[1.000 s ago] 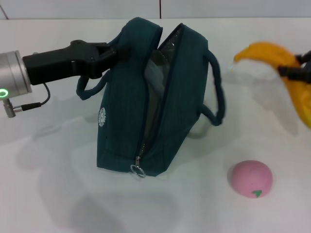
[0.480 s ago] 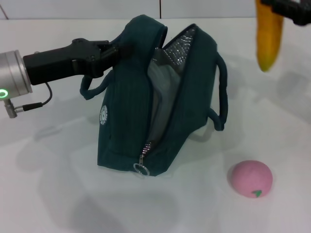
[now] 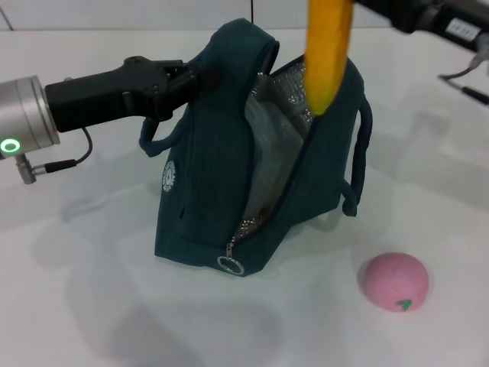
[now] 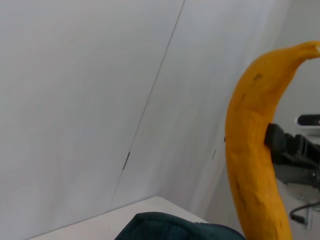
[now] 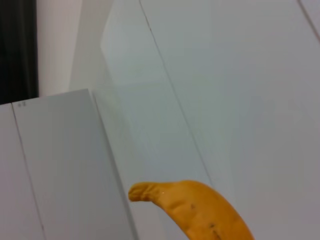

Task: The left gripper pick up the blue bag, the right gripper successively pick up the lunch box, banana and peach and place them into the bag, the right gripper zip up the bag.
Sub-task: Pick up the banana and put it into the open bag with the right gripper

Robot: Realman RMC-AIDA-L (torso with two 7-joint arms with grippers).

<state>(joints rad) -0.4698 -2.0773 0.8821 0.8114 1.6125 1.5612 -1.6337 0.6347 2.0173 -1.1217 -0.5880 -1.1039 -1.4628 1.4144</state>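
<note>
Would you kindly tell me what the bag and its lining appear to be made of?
The blue bag looks like matte woven fabric, with a faint ribbed weave and soft folds. Its lining looks like silvery quilted foil, shiny and dimpled, probably insulating. The zipper ring looks metallic.

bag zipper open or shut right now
Open. The blue bag gapes along its top, silver lining showing, zipper pull down at the near end; the left gripper holds one side up.
</note>
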